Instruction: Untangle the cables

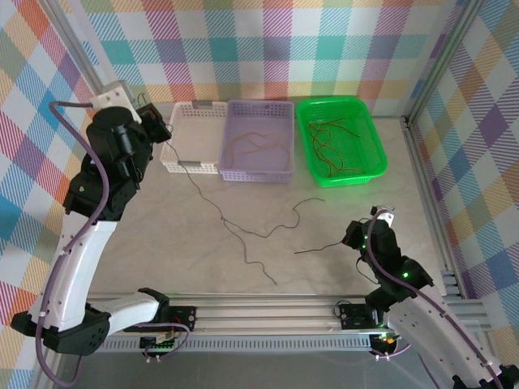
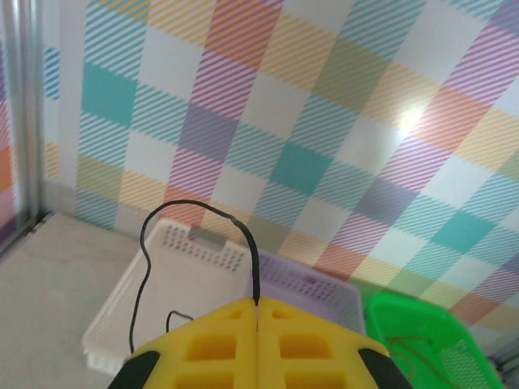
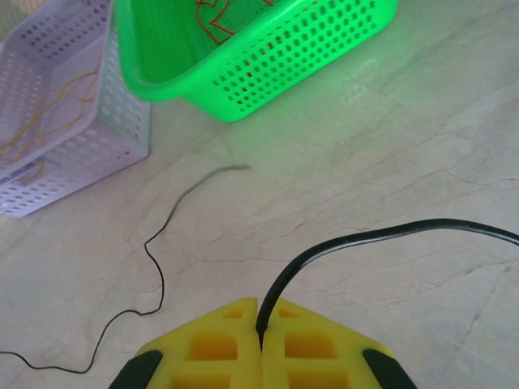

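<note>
Plaid-papered walls (image 1: 268, 49) close in a pale stone-look table (image 1: 389, 211). Top view: three baskets stand in a row at the far edge, white basket (image 1: 195, 168), purple basket (image 1: 259, 174) and green basket (image 1: 349, 180). Orange-yellow wires (image 1: 259, 146) lie in the purple one and reddish-brown wires (image 1: 328, 154) in the green. The left gripper (image 1: 158, 130) hangs at the white basket's left side. A long black cable (image 1: 195, 182) drops from it to mid-table, where it meets a loose black cable (image 1: 296, 212); knot or plain crossing, cannot tell. The right gripper (image 1: 354, 237) sits low on the right, with a short black cable (image 1: 320, 248) trailing left from it.

Left wrist view: the left gripper (image 2: 257, 306) has its yellow jaws pressed together, pinching the long black cable (image 2: 199, 204). The cable loops up and falls back past the white basket (image 2: 154, 275).

Right wrist view: the right gripper (image 3: 259, 320) has its jaws likewise closed, on the short black cable (image 3: 365, 237), which arcs off to the right. The loose black cable (image 3: 158, 243) snakes over bare table, its end just short of the green basket (image 3: 268, 81).

Judgement: the step in hand is parting the black strands, one per arm. The next move calls for the left arm to draw its strand clear of the meeting point before lowering it into the white basket. The loose strand may drag along with it. The basket wall and the trailing slack stand in the way.
</note>
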Available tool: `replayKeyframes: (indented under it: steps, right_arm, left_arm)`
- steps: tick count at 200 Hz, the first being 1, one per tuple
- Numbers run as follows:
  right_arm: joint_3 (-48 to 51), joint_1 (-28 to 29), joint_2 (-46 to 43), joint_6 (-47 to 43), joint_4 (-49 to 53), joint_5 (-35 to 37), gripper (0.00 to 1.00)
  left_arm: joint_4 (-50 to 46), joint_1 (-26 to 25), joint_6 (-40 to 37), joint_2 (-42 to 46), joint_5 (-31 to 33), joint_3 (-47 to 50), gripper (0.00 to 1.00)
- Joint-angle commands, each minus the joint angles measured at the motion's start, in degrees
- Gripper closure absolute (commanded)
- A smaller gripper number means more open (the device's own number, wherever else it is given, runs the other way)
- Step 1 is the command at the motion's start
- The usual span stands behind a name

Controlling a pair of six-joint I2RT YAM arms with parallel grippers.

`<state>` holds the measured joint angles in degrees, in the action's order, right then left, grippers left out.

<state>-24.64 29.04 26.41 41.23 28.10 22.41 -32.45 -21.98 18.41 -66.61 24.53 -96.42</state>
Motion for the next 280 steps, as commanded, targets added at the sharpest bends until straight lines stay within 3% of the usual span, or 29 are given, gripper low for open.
replayKeyframes:
  steps: [1,28,64,99,120,152,198,240,262,280]
  right_arm:
    - [-1.72,-0.3,-0.49,-2.39,-3.92,-4.61,1.0]
    - [-2.68,-0.3,2.49,-6.49,-10.0,-13.71,1.0]
    - [-4.91,-0.32,7.71,-8.98,-20.3,-29.32,1.0]
    - [-13.76,-0.3,18.3,-10.21,-24.18,-42.57,1.0]
    - [-20.59,-0.16,28.55,-11.2,-18.21,-41.72,1.0]
    - [-23.67,3.56,40.95,-11.02,-24.69,-45.45,1.0]
    - [-28.25,6.33,52.99,-11.1,-27.47,-43.34,1.0]
    - [-31.43,8.81,58.66,-13.27,-26.76,-41.88,1.0]
    - [-32.55,10.93,61.38,-14.82,-27.53,-41.79,0.89]
    - [-32.81,13.77,62.47,-16.9,-29.9,-40.95,0.69]
  left_arm:
    - [2.3,0.71,0.63,-0.61,-3.52,-4.34,1.0]
    - [1.6,0.79,1.24,-1.83,-4.99,-7.26,1.0]
    - [1.82,0.87,1.62,-3.11,-12.14,-9.68,1.0]
    - [1.87,0.88,3.57,-4.07,-15.96,-8.81,1.0]
    - [2.21,0.87,5.55,-4.29,-18.61,-8.17,1.0]
    - [2.74,0.8,8.13,-4.38,-21.39,-7.3,1.0]
    - [1.95,0.83,9.01,-4.19,-22.59,-7.07,1.0]
    - [1.33,0.82,8.0,-3.7,-21.73,-6.82,1.0]
    - [2.1,0.86,9.01,-3.35,-22.51,-5.93,1.0]
    - [2.41,0.8,9.79,-3.1,-22.93,-5.69,1.0]
